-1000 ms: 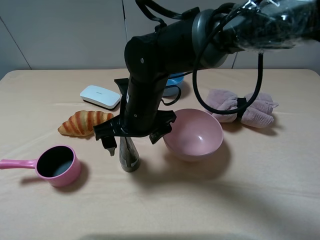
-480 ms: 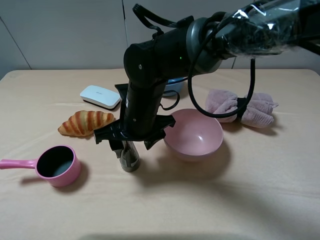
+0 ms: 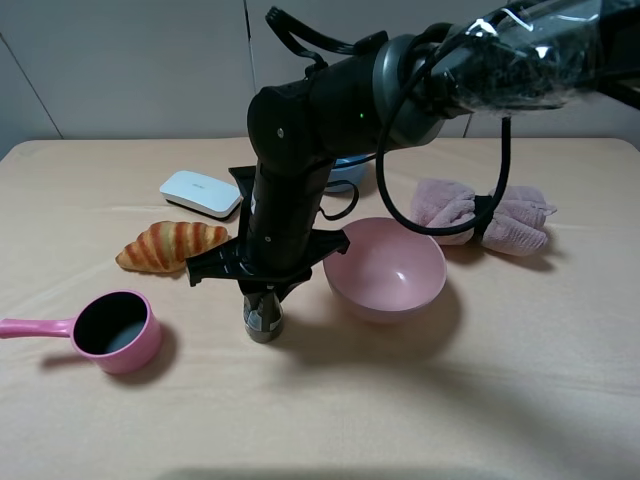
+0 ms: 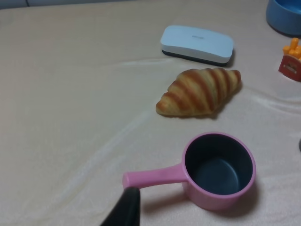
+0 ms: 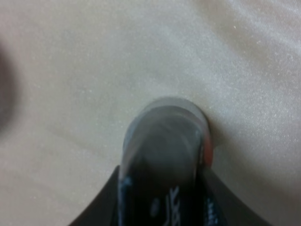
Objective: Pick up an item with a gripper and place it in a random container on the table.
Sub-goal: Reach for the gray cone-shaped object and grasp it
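Dark squeeze tube (image 3: 262,320) gripped upright by the right gripper (image 3: 262,296), just left of the pale-pink bowl (image 3: 392,268) in the high view.

The tube's long axis is set vertical, round cap end pointed down at the cloth, and it is clamped between the gripper's fingers, apart from the bowl. Of the left gripper (image 4: 126,212) only one dark fingertip is seen; open or closed cannot be told. A croissant (image 3: 170,245) lies farther back, left of the bowl.

The right arm is covering the upper part of the tube (image 3: 262,320) and most of the blue bowl (image 3: 348,172). Up close the tube's print is blurring beyond reading. The picture edge is cutting the left hand (image 4: 126,208) to one fingertip.
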